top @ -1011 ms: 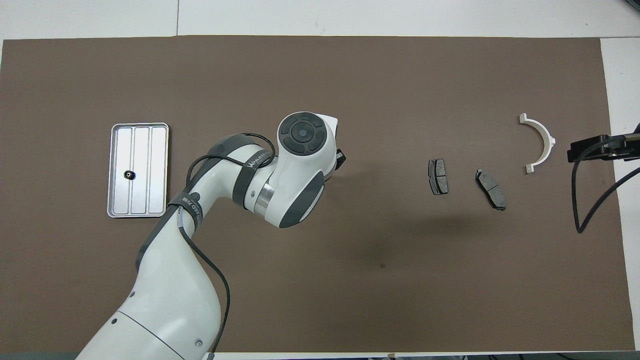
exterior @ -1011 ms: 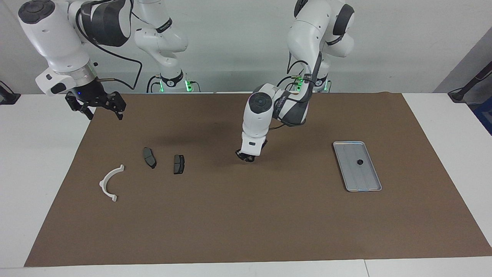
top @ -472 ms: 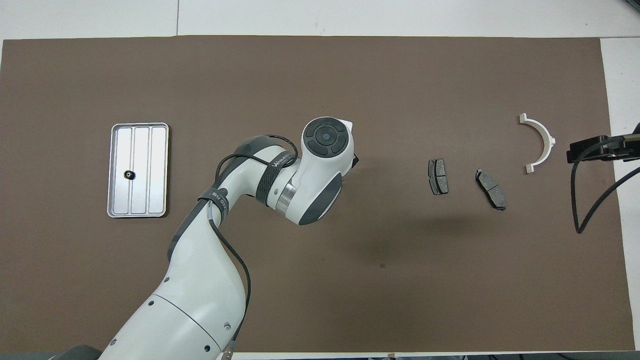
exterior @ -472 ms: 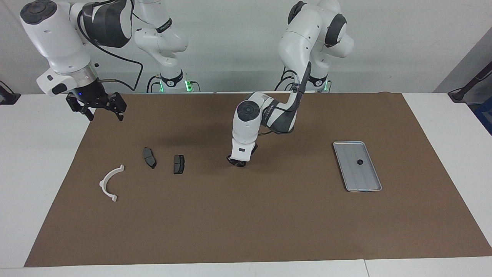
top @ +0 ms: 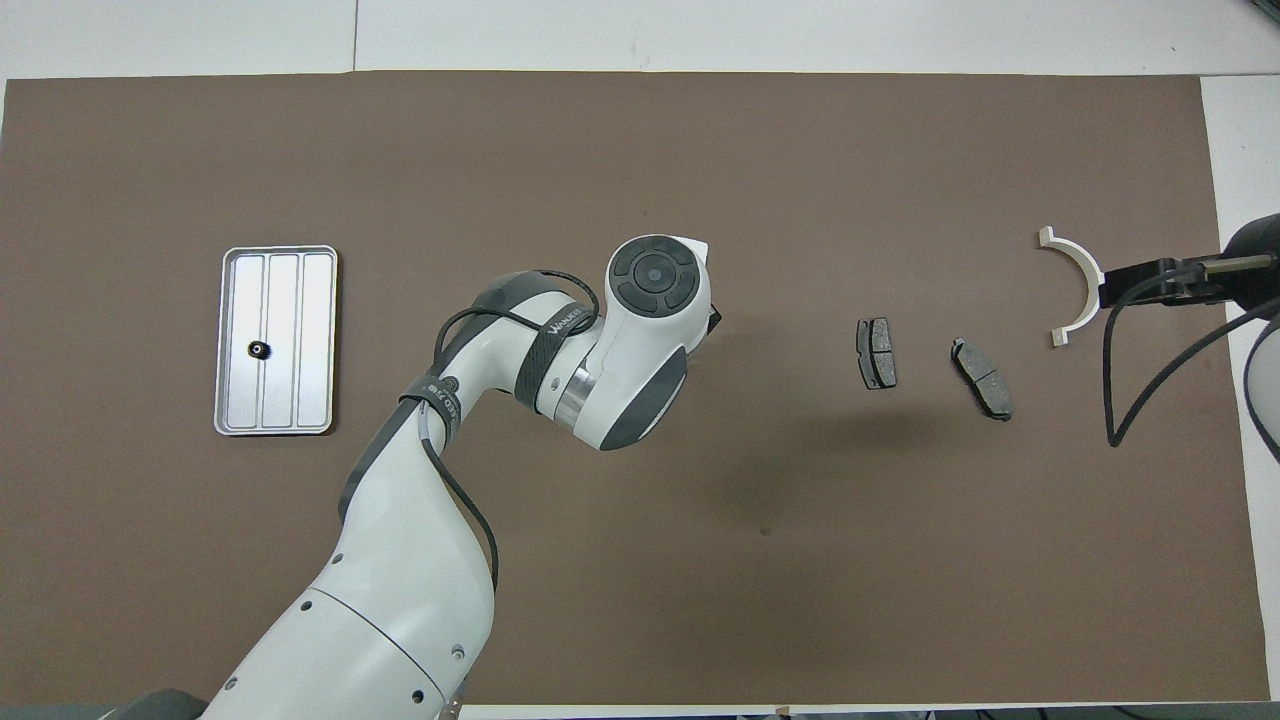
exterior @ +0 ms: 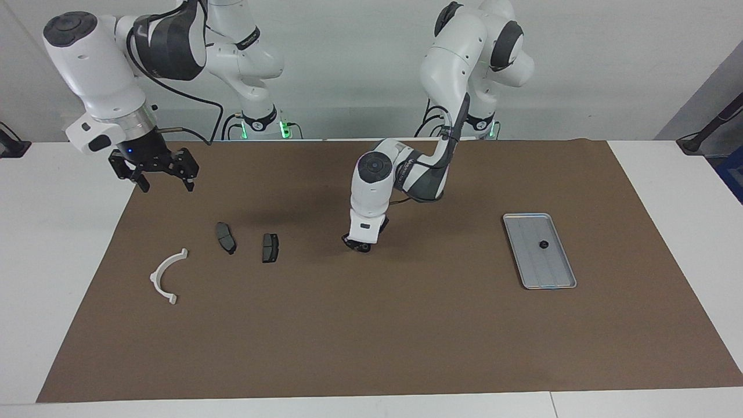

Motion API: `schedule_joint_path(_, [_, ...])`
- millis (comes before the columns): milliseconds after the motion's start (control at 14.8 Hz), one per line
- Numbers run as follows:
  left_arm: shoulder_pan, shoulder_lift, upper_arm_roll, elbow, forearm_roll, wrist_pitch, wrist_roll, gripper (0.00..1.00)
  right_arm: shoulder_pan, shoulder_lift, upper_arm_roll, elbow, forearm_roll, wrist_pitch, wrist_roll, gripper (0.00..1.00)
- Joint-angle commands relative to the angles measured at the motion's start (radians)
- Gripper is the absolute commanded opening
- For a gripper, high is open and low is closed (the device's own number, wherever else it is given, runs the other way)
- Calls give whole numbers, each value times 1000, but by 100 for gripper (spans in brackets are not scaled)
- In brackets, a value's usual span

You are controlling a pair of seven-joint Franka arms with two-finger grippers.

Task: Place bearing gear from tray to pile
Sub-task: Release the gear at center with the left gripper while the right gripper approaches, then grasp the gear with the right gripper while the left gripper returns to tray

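Right gripper [exterior: 165, 184], upper left of the facing view: fingers [exterior: 142, 184] spread wide and empty, hanging over the mat's [exterior: 371, 348] corner. The right arm is moving in over the mat there, above the pile's end of the table.

Left gripper [exterior: 361, 245], centre of the frame: it points down, low over bare mat between the pile and the tray. It stands partly open; whether it carries anything cannot be told. Its wrist hides it almost wholly in the overhead view.

Bearing gear [exterior: 544, 244], right of centre in the facing view: a small black round part lying flat on the tray [exterior: 551, 283], about midway along the tray's length and apart from both grippers. Seen from above it is a disc, so it shows no long axis or heading; its bore appears to face up, which would suit a grasp from above. The tray's own long side runs toward and away from the robots.

Pile, lower left of the facing view: white half-ring bracket [exterior: 154, 276], open side toward the frame's lower right, beside two brake pads [exterior: 226, 237] [exterior: 270, 248], all apart from one another. The transfer is judged unfinished.
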Motion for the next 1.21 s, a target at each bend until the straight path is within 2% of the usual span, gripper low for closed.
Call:
schedule_joint_path(0, [-21,4,21,5,-10,0,-15,77,-6,24,3,-11,28,49,-22,100])
schedule_joint_path(67, [-21,4,30,9,-9,-11,-15,97,-6,40,3,-12,28,66,-22,100])
schedule_joint_path(135, [-21,4,36,14,0,-38,-14,100,-6,52,3,-11,29,75,-21,100])
schedule_joint_path(270, [-7,-5,42,20,19,-117,-11,100,-4,78,6,-5,28,110,-15,100])
schedule_joint_path(404, [42,-102,60,-35,36,-149,15,100,20,127,12,41,32,111,14,100])
schedule_joint_path(539, [126,-207,61,-121,37,-189,178,100,60,181,11,112,35,98,76,99])
schedule_joint_path(674, [216,-276,61,-197,37,-215,370,100,106,268,11,216,20,77,123,98])
schedule_joint_path(876, [327,-315,65,-279,42,-215,601,100,189,369,11,331,-4,52,197,97])
schedule_joint_path(1146, [474,-322,67,-302,65,-214,846,100,342,382,11,344,-23,45,372,96])
